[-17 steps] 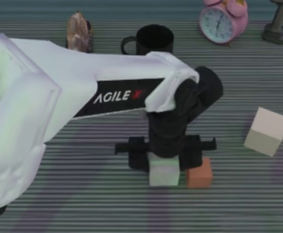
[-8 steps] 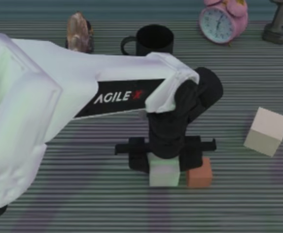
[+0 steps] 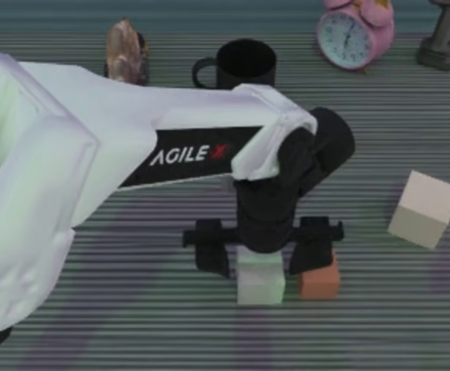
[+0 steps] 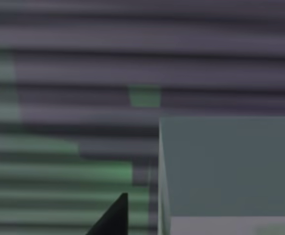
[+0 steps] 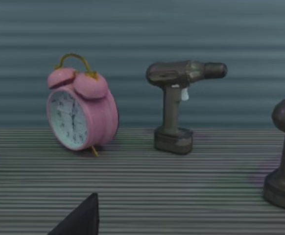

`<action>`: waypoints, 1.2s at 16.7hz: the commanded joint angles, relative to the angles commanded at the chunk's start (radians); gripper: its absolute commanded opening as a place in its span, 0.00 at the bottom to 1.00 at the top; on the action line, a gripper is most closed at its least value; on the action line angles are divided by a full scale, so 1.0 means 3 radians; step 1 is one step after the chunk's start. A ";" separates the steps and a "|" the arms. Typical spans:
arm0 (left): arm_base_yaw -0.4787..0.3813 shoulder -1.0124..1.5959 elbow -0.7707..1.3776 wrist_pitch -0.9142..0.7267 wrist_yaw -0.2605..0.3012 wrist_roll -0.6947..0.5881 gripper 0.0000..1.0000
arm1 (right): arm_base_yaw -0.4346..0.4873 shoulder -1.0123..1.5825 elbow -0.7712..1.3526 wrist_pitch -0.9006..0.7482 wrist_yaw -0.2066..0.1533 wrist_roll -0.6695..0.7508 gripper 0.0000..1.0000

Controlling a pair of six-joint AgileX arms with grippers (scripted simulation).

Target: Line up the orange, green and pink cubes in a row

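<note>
Now your left gripper (image 3: 261, 249) stands with its fingers (image 3: 212, 249) spread wider than half a second ago, clear of the green (image 3: 260, 278) on both sides and holding nothing; earlier they hugged that cube. Green cube: on the table (image 3: 132, 309) near centre, directly under the gripper, shifted slightly, with the orange (image 3: 318, 282) just beside it on the right, a slim gap between. Pink cube (image 3: 424, 209): well apart at the right, tilted out of line. Left arm: reaching across from the left, wrist pointing straight down over the green. Left wrist view: one green face (image 4: 228, 166) fills the lower right close up. Right arm: not seen from above; its wrist camera faces a clock (image 5: 81, 113) and a drill (image 5: 179, 105).
</note>
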 joint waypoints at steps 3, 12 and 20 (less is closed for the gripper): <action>0.0000 0.0000 0.0000 0.0000 0.0000 0.0000 1.00 | 0.0000 0.0000 0.0000 0.0000 0.0000 0.0000 1.00; 0.0013 -0.0064 0.0196 -0.0246 -0.0006 -0.0007 1.00 | 0.0000 0.0000 0.0000 0.0000 0.0000 0.0000 1.00; 0.0058 -0.0230 0.0586 -0.0815 -0.0002 -0.0015 1.00 | 0.0000 0.0000 0.0000 0.0000 0.0000 0.0000 1.00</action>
